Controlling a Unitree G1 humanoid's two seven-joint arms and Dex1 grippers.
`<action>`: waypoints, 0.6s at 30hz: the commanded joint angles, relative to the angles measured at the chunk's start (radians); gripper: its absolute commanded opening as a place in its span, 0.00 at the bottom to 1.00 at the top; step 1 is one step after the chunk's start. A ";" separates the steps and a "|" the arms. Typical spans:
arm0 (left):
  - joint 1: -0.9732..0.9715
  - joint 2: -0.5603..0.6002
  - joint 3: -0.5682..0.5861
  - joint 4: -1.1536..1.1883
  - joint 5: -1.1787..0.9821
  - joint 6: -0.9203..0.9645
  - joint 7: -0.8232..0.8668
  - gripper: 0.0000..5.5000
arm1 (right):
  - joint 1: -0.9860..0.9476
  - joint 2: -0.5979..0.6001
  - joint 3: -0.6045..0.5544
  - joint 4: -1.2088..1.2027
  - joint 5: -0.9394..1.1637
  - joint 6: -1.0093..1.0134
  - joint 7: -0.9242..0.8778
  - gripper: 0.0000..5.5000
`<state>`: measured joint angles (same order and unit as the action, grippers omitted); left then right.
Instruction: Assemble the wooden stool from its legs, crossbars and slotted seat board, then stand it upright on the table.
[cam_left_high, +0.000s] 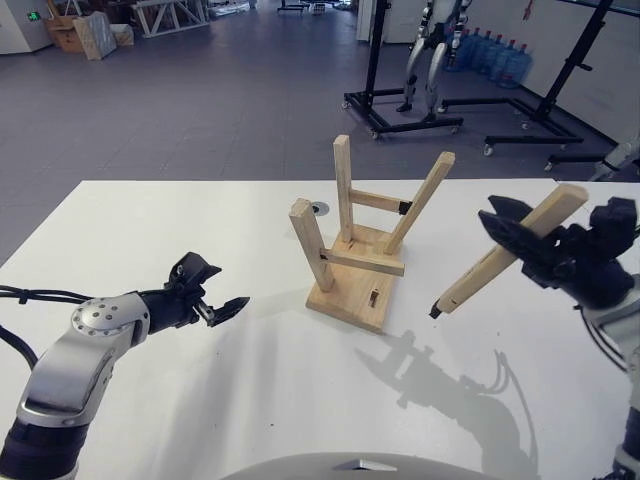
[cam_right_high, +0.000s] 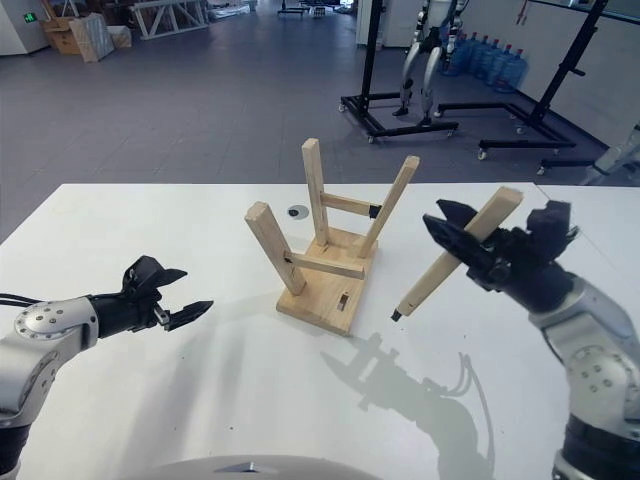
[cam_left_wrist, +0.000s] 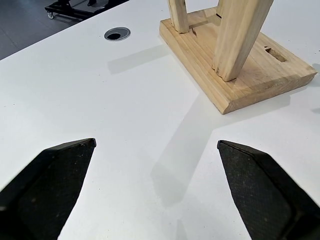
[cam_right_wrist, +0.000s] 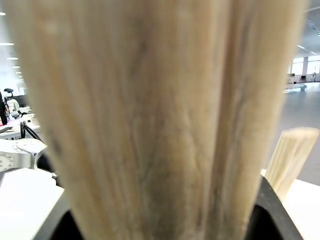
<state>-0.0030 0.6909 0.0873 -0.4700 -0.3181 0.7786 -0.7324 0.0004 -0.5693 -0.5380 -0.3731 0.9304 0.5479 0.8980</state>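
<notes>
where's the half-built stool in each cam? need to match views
Left eye: stool at centre, legs up, seat board down on the table.
Right eye: stool just left of centre.
Left wrist: its seat board beyond the left gripper.
Right wrist: one stool leg end beside the held leg.
Landmark: round table hole behind the stool.

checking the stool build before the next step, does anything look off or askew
The stool sits upside down on its seat board with three legs fitted; the slot at its near right corner is empty. The fourth leg is off the table, tilted, in the right end effector. Nothing looks broken.
</notes>
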 joint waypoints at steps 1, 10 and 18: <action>-0.041 -0.009 -0.036 0.034 -0.004 -0.004 0.008 0.81 | 0.005 0.072 0.181 0.018 -0.205 -0.170 -0.007 0.37; -0.048 0.000 -0.071 0.064 0.011 -0.036 0.013 0.81 | -0.108 0.060 0.159 0.136 0.005 0.091 -0.149 0.37; -0.050 -0.002 -0.086 0.093 0.027 -0.063 0.019 0.81 | -0.106 0.088 0.077 0.095 0.102 0.021 -0.097 0.37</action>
<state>-0.0400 0.6818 0.0115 -0.3856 -0.3012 0.7249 -0.7165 -0.1074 -0.4917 -0.4485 -0.2482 1.0251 0.6142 0.7724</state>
